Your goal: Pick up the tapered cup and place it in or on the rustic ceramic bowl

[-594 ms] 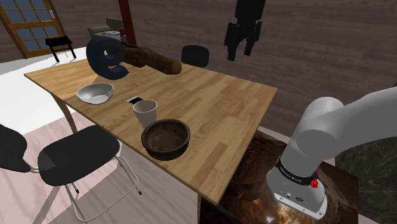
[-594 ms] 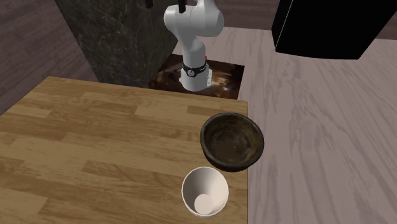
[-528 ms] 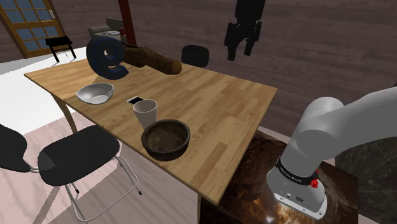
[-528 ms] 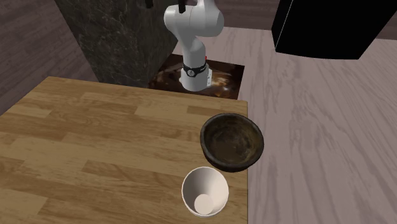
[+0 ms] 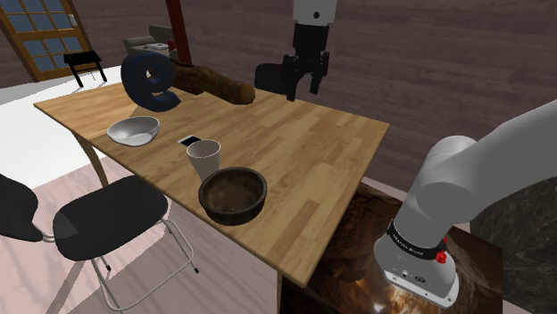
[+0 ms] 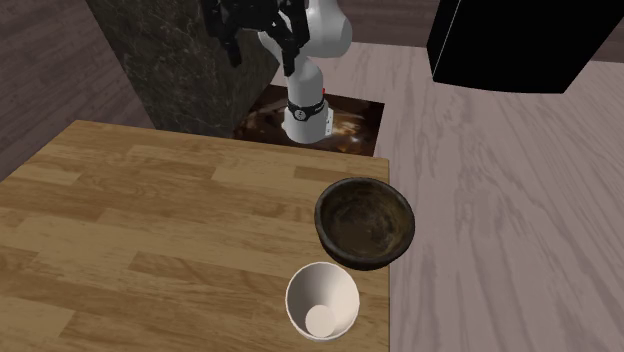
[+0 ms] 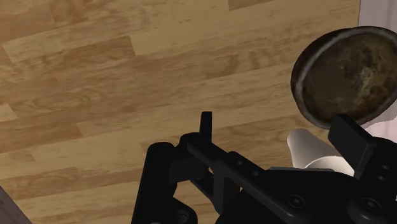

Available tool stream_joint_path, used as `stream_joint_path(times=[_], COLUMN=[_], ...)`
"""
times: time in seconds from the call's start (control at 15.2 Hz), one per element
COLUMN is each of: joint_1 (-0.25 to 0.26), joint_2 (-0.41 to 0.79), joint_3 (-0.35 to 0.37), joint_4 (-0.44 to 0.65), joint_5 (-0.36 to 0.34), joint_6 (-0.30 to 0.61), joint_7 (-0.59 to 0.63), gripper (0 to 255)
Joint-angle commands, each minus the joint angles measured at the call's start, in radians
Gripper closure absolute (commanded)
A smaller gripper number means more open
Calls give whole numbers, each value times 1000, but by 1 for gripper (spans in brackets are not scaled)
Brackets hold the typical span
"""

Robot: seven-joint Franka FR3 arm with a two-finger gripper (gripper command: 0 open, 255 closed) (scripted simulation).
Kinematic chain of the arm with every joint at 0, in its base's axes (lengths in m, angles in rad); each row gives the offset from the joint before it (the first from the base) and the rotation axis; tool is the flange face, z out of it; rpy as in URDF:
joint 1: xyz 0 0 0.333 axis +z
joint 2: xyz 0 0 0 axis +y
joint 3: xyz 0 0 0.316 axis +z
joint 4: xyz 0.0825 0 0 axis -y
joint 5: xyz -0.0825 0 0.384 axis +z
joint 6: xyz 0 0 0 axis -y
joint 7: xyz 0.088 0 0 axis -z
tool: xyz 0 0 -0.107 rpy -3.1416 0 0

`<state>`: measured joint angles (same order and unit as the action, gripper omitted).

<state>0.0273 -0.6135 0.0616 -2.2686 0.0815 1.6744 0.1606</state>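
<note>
The tapered cup [image 5: 203, 159], plain off-white and wider at the mouth than at the base, stands upright near the table's edge. Just beside it is the rustic bowl [image 5: 233, 194], round, dark brown and roughly mottled. Both sit on the plank-grained wooden table [image 5: 303, 152]. Well apart, over the table's far side, the black gripper [image 5: 301, 89] hangs with its fingers spread wide, holding nothing.

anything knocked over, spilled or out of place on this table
Nothing stands out. The pale cup stands upright right beside the dark bowl, which also sits level and looks empty. Both are close to the wooden table's edge, but nothing is tipped or spilled.
</note>
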Motion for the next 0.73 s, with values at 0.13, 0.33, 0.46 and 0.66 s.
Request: stream_joint_path(times=[0.13,0.33,0.46,0.66], joint_1=[10,17,22,30], joint_2=[130,232,302,410], joint_3=[11,21,27,37], joint_4=[23,54,82,133], joint_5=[19,32,39,49], joint_6=[106,175,216,271], joint_7=[-5,-7,-8,-10], gripper=[0,0,0,0])
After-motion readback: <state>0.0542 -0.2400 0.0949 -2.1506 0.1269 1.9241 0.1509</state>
